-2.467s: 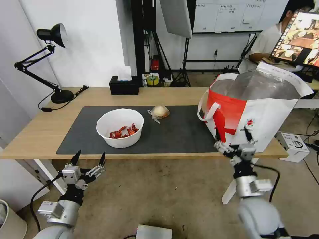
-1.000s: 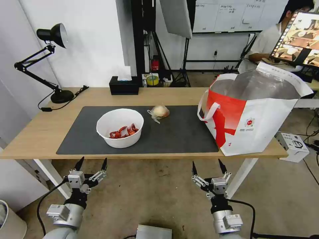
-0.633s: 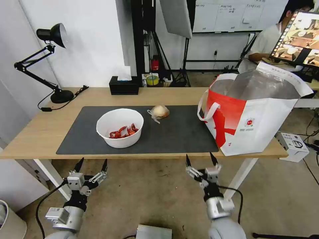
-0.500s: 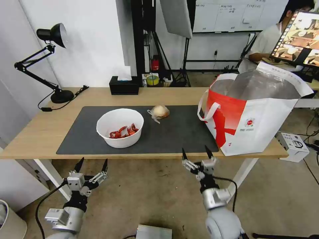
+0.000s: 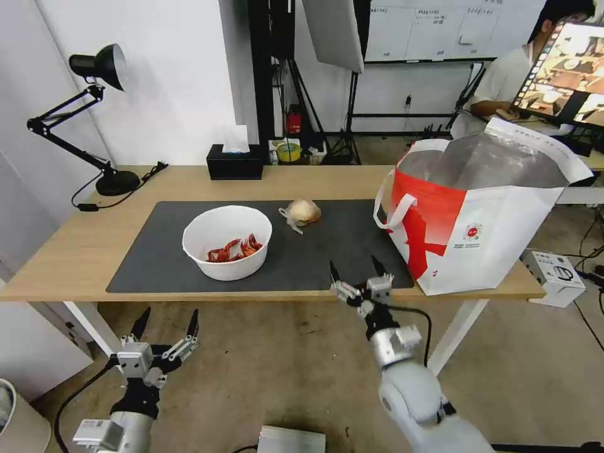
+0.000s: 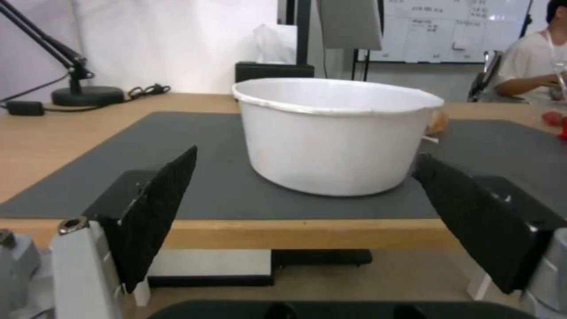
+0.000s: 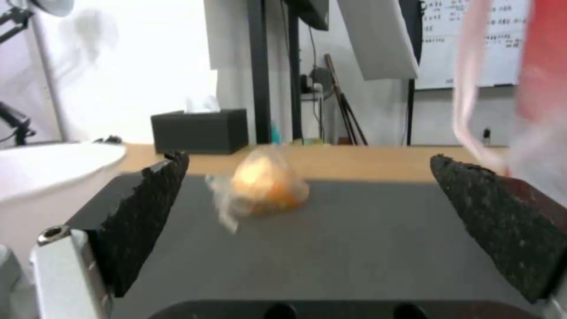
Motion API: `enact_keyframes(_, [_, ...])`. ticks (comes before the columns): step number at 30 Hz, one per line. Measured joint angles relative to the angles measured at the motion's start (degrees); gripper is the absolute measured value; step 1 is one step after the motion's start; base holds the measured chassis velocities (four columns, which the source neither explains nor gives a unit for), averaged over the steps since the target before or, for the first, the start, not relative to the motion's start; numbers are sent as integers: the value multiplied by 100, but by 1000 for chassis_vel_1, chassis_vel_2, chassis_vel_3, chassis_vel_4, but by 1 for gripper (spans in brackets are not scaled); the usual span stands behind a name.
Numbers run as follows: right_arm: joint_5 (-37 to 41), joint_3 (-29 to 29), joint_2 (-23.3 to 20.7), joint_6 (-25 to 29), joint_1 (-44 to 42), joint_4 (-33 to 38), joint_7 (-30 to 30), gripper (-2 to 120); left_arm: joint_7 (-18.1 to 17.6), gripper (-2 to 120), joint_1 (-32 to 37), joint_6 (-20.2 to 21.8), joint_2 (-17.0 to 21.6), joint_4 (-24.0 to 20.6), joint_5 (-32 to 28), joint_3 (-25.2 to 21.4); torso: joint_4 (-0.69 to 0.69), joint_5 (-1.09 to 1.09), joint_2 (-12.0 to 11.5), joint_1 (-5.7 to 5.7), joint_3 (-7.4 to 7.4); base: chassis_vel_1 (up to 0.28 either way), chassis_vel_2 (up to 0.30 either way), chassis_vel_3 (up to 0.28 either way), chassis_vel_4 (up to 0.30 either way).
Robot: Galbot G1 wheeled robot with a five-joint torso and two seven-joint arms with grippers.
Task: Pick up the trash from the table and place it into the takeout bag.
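Reaching spread right tool (image 5: 354, 272) over bench (image 5: 189, 179) edge toward beige ball (image 5: 302, 212), risking clear film slipping; left tool (image 5: 165, 323) spread, low.

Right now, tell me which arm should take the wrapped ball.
Right. The right pincer is open at the table's front edge, facing the ball; the left pincer hangs lower, facing the bowl.

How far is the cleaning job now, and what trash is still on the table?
Nothing visibly done: the bag's contents cannot be seen. In hand: the right end effector, open and empty, sits at the table's near edge, facing the beige film-wrapped ball. Left: that ball and the white bowl of crayfish shells both rest on the mat. The left end effector hangs open in front of the table.
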Motion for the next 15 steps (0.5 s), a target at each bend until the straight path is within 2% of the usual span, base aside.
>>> enact_keyframes(7, [435,-511,14,-124,1100,-833,143,100,45,100,-76,58,38,47,22,-3,1,0,0,0,0,0,0,0,0])
enact_keyframes(10, [608,-803,187,-157,1689,-1404,185,100,48,100,-172,137,55,122,22,-1,0,0,0,0,0,0,0,0,0])
enact_keyframes(15, [718,-1014,354,-190,2296,-1917,222,100,48,100,-269,179,58,230,22,10,1,-2,1,-1,0,0,0,0,0])
